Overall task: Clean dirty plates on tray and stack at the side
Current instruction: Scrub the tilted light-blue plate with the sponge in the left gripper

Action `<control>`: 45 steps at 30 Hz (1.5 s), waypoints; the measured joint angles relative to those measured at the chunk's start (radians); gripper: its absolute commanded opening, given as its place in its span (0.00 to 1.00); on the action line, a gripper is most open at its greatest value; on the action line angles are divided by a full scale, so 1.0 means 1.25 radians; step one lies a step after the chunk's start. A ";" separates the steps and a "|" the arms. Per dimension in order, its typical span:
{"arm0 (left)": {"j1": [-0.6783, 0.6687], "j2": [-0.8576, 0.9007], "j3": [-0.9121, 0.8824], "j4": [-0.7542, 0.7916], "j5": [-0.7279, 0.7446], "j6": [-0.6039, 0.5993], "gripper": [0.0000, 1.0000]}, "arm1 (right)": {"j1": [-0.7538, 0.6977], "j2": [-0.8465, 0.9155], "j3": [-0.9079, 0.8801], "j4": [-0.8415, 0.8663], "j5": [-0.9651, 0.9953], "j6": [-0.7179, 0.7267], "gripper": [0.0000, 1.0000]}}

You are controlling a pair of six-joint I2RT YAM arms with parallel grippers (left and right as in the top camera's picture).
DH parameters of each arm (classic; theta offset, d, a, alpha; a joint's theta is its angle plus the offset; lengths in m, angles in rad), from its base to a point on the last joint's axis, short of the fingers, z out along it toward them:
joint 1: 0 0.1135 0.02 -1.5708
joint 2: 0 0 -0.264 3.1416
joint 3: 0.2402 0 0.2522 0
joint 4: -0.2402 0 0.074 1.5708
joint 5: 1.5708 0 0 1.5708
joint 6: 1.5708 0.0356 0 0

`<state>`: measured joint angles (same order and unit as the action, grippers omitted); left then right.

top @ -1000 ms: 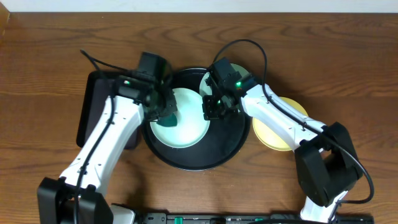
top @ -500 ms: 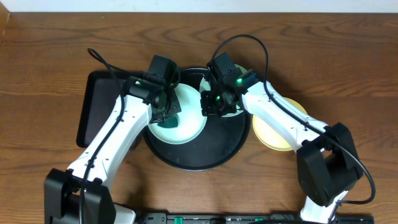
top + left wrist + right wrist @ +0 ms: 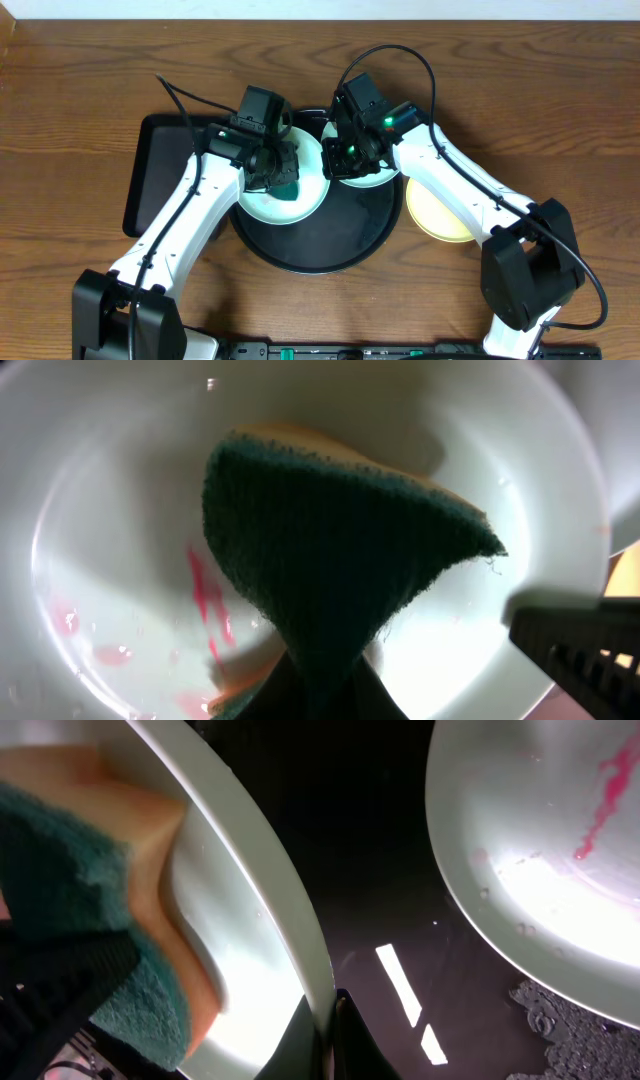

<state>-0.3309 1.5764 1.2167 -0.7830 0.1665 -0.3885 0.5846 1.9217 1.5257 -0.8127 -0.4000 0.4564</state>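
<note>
A light blue-green plate (image 3: 292,206) with red smears (image 3: 205,600) is held up over the left part of the round black tray (image 3: 325,248). My left gripper (image 3: 279,177) is shut on a green-and-yellow sponge (image 3: 340,550) that presses into this plate. At the plate's right edge my right gripper (image 3: 334,165) is shut on the rim (image 3: 300,950). A second blue-green plate (image 3: 540,850) with a pink streak sits at the tray's back right, partly under the right arm. A pale yellow plate (image 3: 445,216) rests on the table right of the tray.
A rectangular black tray (image 3: 152,185) lies on the wooden table left of the round one, partly under the left arm. Both arms cross over the round tray's back half. The table's far edge runs along the top.
The left gripper has slid the sponge to the right and toward the back across the plate. The plate and the right gripper on its rim have shifted slightly toward the back.
</note>
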 measured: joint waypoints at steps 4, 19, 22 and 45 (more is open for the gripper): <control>-0.001 0.000 0.000 0.043 -0.060 0.005 0.07 | 0.002 0.000 0.000 -0.009 -0.002 -0.008 0.01; -0.006 0.000 0.000 0.001 -0.253 -0.002 0.07 | 0.005 0.000 0.009 -0.008 -0.019 -0.018 0.01; -0.004 0.000 0.000 -0.013 -0.192 0.020 0.08 | 0.002 0.000 0.009 -0.013 -0.019 -0.021 0.01; 0.000 0.000 -0.001 0.154 -0.318 0.062 0.07 | -0.010 0.000 0.009 -0.011 -0.064 -0.039 0.01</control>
<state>-0.3309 1.5768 1.2160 -0.5903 -0.2306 -0.3107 0.5724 1.9217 1.5375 -0.8265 -0.4797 0.4076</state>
